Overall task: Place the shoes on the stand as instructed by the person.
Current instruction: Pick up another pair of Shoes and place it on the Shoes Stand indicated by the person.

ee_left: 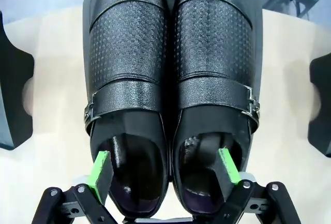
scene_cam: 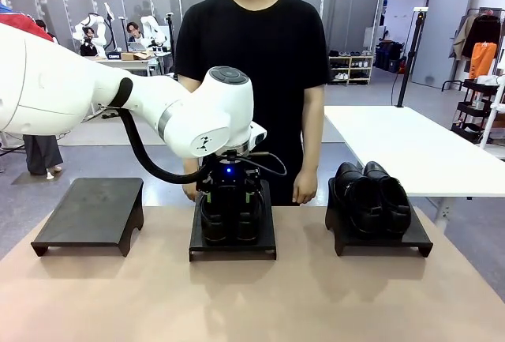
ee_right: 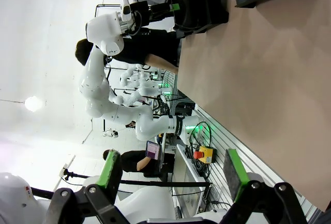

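Two buckled shoes (ee_left: 170, 94) sat side by side on the middle stand (scene_cam: 233, 249), our left gripper (ee_left: 164, 175) poised over their heels, jaws wide, one finger dipping into each opening. We saw the plain pair (scene_cam: 372, 196) on the right stand (scene_cam: 379, 241). Our right gripper (ee_right: 173, 175) hung off the bench (scene_cam: 252, 302), jaws wide

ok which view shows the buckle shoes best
The left wrist view: the buckle-strap shoes are seen from above, buckles and texture clear. In the front view the left gripper hides most of them. The right wrist view shows them far off, indistinct.
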`<action>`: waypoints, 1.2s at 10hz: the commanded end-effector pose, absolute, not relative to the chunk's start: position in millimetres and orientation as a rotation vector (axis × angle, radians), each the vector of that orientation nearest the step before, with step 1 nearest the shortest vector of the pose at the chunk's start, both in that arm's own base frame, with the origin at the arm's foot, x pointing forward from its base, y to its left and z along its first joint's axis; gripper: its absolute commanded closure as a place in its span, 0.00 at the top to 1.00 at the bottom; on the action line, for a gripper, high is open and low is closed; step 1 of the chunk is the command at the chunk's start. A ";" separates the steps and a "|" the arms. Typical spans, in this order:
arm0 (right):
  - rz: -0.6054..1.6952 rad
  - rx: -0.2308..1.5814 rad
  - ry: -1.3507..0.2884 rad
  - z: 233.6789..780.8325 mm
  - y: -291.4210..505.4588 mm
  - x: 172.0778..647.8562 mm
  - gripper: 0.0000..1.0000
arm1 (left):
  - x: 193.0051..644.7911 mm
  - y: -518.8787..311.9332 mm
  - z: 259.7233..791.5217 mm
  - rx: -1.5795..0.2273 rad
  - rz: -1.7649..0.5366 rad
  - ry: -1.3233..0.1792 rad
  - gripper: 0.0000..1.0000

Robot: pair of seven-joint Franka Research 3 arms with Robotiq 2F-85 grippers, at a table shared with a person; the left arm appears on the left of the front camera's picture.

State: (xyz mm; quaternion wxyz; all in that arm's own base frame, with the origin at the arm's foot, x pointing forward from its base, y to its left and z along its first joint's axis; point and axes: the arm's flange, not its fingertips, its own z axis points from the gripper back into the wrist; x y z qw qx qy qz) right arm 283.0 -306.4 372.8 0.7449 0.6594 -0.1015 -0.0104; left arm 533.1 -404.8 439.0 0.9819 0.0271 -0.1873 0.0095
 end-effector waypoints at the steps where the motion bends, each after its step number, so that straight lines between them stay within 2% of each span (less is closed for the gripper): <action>1: -0.026 1.428 -0.213 374.8 -303.7 280.1 1.00 | 535.5 -404.4 439.1 0.059 0.016 -0.383 1.00; 8: -0.026 1.428 -0.213 374.8 -303.7 280.1 1.00 | 533.1 -404.8 439.0 0.054 0.019 -0.377 1.00; 9: -0.026 1.428 -0.213 374.8 -303.7 280.1 1.00 | 526.8 -399.4 462.2 0.063 -0.015 -0.373 1.00; 12: -0.026 1.428 -0.213 374.8 -303.7 280.1 1.00 | 481.9 -333.8 516.0 -0.083 -0.051 -0.289 1.00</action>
